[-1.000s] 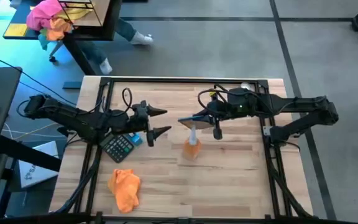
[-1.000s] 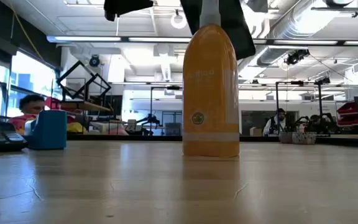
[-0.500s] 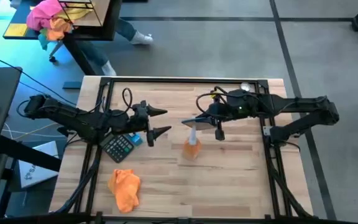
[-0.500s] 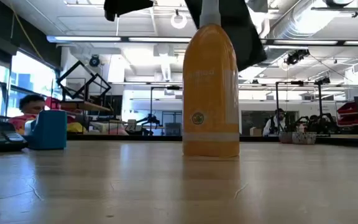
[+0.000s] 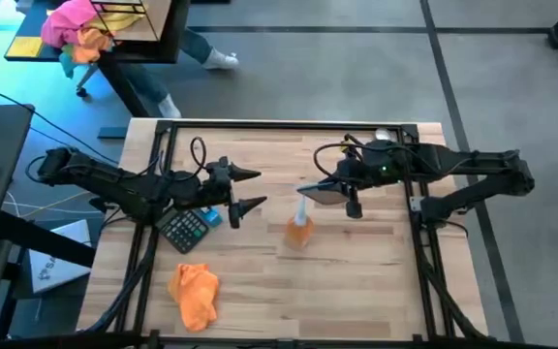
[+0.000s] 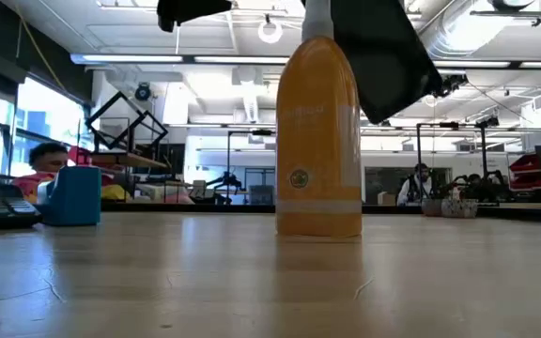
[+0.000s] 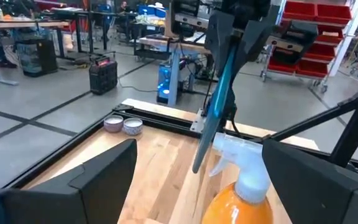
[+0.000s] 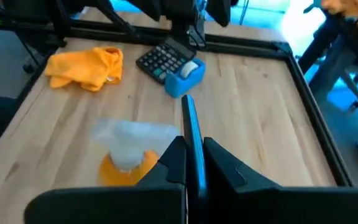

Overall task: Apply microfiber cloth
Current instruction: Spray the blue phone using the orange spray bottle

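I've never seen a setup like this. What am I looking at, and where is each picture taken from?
Two robot arms work at a wooden table. One camera looks down from above, one sits at tabletop level, one rides on each wrist. On the table lie an orange microfiber cloth, a calculator, a small blue box and a spray bottle of orange liquid. The left gripper is open and empty; the right gripper pinches a thin dark panel.

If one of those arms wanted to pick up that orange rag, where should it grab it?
Probably straight from above, pinching the raised crumpled fold near the middle of the microfiber cloth. It lies bunched on the table with nothing on it, so its edges sit flat while the folds stand up. The left gripper is nearer.
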Robot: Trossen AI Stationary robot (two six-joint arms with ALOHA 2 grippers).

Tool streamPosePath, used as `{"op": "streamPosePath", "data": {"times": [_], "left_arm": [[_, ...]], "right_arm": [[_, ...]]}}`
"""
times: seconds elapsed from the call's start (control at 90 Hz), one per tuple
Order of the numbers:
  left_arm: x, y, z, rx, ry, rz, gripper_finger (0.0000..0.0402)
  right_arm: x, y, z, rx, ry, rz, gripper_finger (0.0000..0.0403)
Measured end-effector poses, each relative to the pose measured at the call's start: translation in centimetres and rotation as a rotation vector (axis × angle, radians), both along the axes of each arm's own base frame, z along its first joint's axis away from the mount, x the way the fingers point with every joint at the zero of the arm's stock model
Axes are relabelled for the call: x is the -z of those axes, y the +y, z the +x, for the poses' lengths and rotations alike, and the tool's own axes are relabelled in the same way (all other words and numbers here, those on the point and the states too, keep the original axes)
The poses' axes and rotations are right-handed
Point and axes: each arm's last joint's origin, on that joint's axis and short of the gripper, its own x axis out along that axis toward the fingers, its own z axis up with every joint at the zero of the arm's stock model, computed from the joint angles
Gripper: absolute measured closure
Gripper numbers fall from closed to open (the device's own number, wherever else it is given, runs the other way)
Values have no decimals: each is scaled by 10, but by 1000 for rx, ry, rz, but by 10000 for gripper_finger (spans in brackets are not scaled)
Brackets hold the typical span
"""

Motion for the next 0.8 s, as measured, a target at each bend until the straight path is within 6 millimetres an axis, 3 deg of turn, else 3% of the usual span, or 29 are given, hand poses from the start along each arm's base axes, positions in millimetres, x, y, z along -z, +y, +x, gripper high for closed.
{"op": "streamPosePath", "data": {"times": [0.8], "left_arm": [[0,0,0,0,0,0,73]], "right_arm": [[8,3,-6,69,97,96,402]]}}
